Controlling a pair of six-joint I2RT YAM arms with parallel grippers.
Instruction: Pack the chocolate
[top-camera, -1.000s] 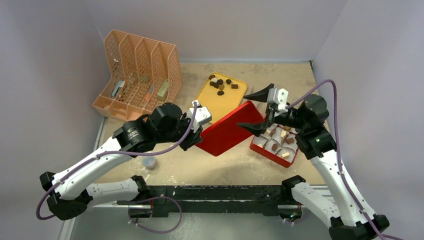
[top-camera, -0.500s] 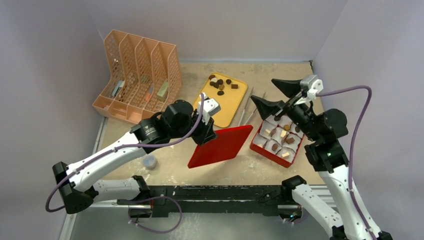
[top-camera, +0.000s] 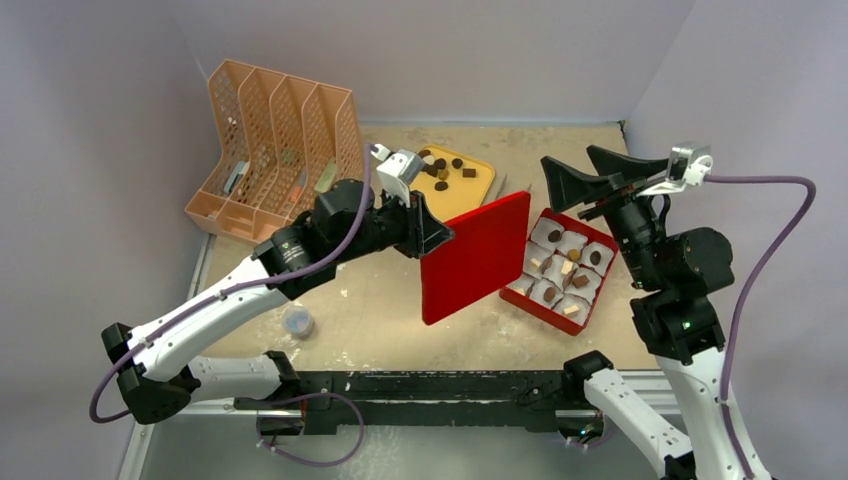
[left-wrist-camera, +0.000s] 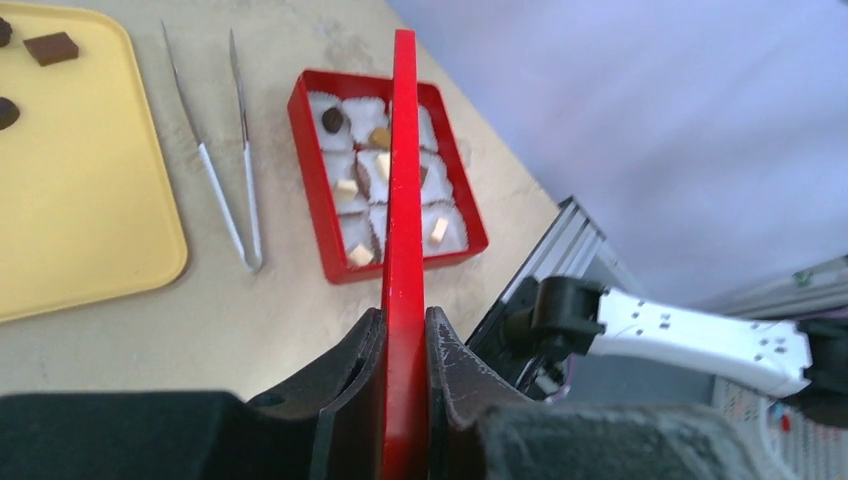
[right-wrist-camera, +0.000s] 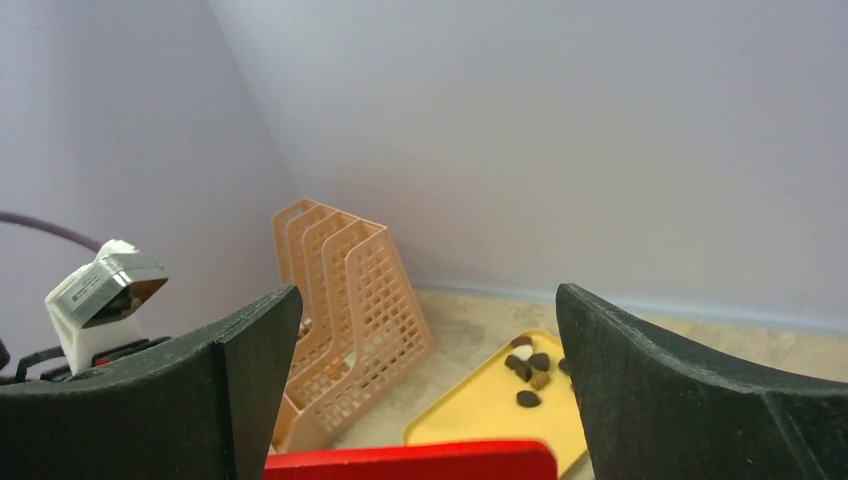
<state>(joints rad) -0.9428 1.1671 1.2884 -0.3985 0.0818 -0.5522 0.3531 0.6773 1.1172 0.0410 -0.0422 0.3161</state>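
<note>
My left gripper (top-camera: 425, 228) is shut on a red lid (top-camera: 475, 255) and holds it on edge above the table, left of the red box (top-camera: 534, 300). In the left wrist view the lid (left-wrist-camera: 404, 200) runs up between my shut fingers (left-wrist-camera: 357, 370), over the box (left-wrist-camera: 312, 165). The box holds white paper cups with chocolate pieces (top-camera: 567, 268) in them. More chocolate pieces (top-camera: 441, 172) lie on the yellow tray (top-camera: 452, 210). My right gripper (top-camera: 580, 172) is open and empty, raised above the box's far end. Its view shows the lid's edge (right-wrist-camera: 410, 462) and the tray (right-wrist-camera: 490, 415).
An orange mesh file rack (top-camera: 275, 150) stands at the back left. Metal tweezers (left-wrist-camera: 240, 190) lie between the tray and the box. A small clear cup (top-camera: 297, 322) sits near the front left. Walls close in at the left, back and right.
My left gripper has swung the red lid up from tilted to nearly vertical and carried it right, toward the box. My right gripper has risen and drawn back to the right.
</note>
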